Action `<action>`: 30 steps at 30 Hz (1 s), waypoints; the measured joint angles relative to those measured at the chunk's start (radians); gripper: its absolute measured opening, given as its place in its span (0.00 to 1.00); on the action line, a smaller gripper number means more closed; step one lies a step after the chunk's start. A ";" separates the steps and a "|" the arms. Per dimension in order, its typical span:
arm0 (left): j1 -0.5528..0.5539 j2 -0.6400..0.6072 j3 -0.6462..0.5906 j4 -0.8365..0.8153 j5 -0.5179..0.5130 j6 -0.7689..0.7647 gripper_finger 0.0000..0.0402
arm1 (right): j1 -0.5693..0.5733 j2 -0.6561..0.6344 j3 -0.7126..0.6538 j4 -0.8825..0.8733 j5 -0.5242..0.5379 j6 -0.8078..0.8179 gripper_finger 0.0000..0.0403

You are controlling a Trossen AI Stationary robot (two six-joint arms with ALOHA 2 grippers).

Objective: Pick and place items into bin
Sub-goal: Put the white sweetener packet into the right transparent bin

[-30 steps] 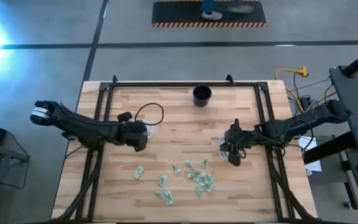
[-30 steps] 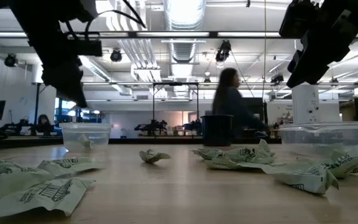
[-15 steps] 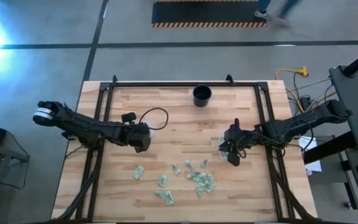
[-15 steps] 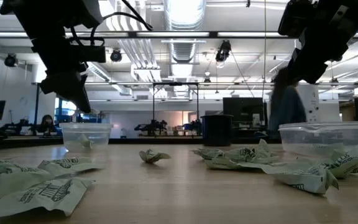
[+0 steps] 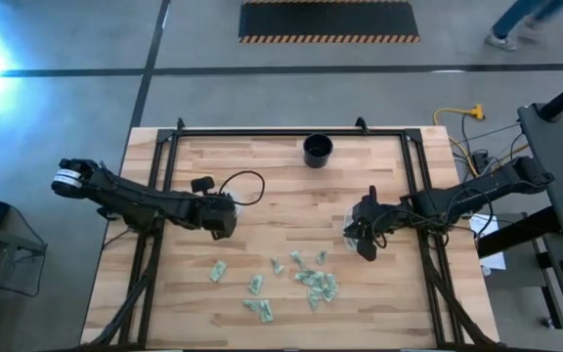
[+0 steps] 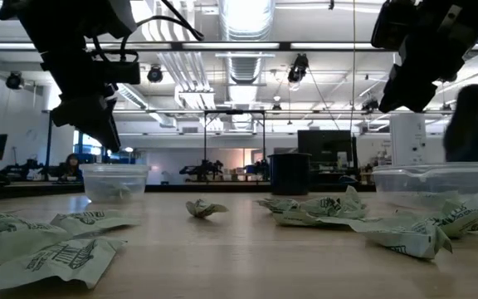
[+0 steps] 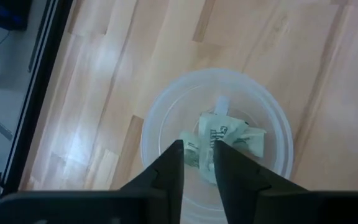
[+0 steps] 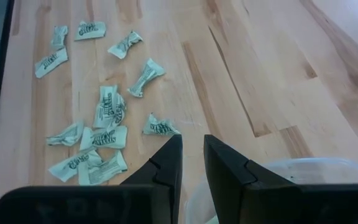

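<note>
Directly beneath left fingers: packets in tub.

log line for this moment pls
left gripper: open above left tub, packet inside | right gripper: empty, over right tub | loose packets: on table

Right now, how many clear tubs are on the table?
2. One tub sits under the left gripper, with packets inside; the other tub sits under the right gripper. None looks hidden.
</note>
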 joint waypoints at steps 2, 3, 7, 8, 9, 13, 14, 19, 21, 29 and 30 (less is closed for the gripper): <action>0.000 0.000 0.008 -0.003 0.010 0.000 0.20 | 0.000 0.000 0.000 0.018 -0.004 0.000 0.15; 0.000 -0.001 0.016 -0.003 0.022 -0.002 0.20 | 0.000 0.000 0.000 0.036 -0.012 0.000 0.15; -0.001 -0.012 0.058 -0.010 0.086 -0.003 0.20 | 0.000 0.004 0.000 0.127 -0.081 -0.036 0.15; -0.002 -0.017 0.068 -0.010 0.100 -0.003 0.20 | 0.001 0.007 0.000 0.144 -0.096 -0.052 0.15; -0.002 -0.021 0.076 -0.011 0.109 -0.002 0.20 | 0.003 0.011 0.000 0.157 -0.106 -0.062 0.15; -0.003 -0.039 0.088 -0.011 0.120 -0.002 0.20 | 0.018 0.045 0.000 0.210 -0.111 -0.107 0.15; -0.003 -0.042 0.090 -0.009 0.119 -0.002 0.20 | 0.023 0.057 0.001 0.217 -0.113 -0.114 0.15; -0.003 -0.052 0.086 -0.006 0.117 -0.004 0.20 | 0.029 0.151 0.043 0.222 -0.118 -0.141 0.17; -0.003 -0.052 0.086 -0.008 0.117 -0.006 0.20 | 0.029 0.200 0.068 0.218 -0.121 -0.160 0.19; -0.003 -0.055 0.086 -0.001 0.119 -0.008 0.20 | 0.026 0.403 0.178 0.102 -0.140 -0.238 0.30; -0.003 -0.057 0.086 -0.001 0.121 -0.008 0.20 | 0.026 0.419 0.183 0.092 -0.140 -0.241 0.31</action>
